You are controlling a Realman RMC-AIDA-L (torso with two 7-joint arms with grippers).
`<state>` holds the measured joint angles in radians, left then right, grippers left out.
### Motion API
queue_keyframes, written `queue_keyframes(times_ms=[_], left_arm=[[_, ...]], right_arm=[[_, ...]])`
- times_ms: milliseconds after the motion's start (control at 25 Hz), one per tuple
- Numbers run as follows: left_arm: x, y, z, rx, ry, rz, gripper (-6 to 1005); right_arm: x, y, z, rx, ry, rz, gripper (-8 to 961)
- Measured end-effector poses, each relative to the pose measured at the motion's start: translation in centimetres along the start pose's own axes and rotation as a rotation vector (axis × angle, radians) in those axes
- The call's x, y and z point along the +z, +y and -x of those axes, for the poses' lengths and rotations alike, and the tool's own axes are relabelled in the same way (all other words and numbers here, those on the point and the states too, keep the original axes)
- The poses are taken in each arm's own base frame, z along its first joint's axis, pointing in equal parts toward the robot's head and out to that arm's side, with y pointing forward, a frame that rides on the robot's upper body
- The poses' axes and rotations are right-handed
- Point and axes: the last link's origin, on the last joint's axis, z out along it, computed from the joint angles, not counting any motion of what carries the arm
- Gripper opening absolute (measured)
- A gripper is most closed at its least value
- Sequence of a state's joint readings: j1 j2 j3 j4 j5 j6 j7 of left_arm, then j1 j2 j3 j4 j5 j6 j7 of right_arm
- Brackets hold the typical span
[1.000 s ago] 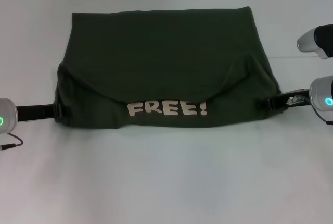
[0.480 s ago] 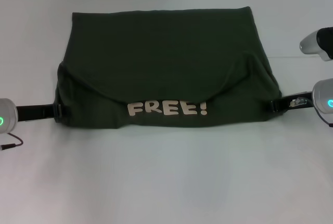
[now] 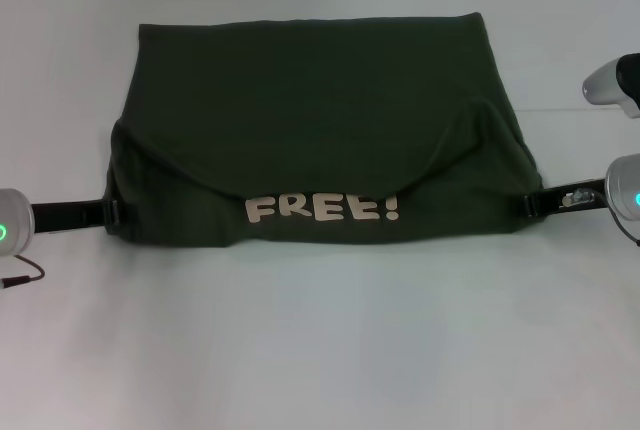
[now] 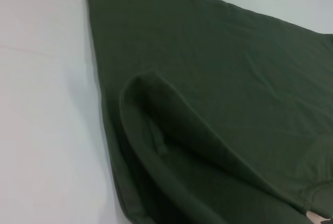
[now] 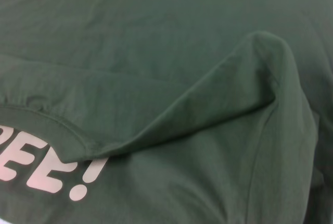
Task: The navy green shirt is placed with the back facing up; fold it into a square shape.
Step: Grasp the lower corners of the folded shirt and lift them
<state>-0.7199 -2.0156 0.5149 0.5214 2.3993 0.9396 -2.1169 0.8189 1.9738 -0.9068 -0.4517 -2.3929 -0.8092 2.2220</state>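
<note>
- The navy green shirt lies half folded.
- The left gripper touches its corner; the right gripper is at the near right one.
- I cannot tell whether either is clenched.
- Pull both sides evenly, flat.

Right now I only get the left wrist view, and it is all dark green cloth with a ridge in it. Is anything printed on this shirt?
Observer: Yes. The head view shows cream FREE! lettering along the near edge of the navy green shirt.
Operator: Where are the robot's arms?
Observer: The left gripper is at the shirt's near left corner.
Operator: And the other one?
Observer: The right gripper is at the near right corner, roughly level with the left.
</note>
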Motion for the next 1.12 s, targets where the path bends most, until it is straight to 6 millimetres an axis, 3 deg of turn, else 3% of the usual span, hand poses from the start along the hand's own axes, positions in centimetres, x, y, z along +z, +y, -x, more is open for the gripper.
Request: queue_keyframes(times_ms=[360, 840, 1120], left_arm=[[-0.5, 0.4, -0.2, -0.005, -0.010, 0.051, 29], [-3.0, 0.5, -0.5, -0.035, -0.097, 0.136, 28], [-6.0, 0.1, -0.3, -0.068, -0.173, 0.213, 28]], right_arm=[[-1.4, -0.3, 0.2, 0.012, -0.008, 0.047, 40], [-4.1, -1.0, -0.6, 0.029, 0.001, 0.130, 56], [-6.3, -1.6, -1.9, 0.035, 0.023, 0.196, 65]])
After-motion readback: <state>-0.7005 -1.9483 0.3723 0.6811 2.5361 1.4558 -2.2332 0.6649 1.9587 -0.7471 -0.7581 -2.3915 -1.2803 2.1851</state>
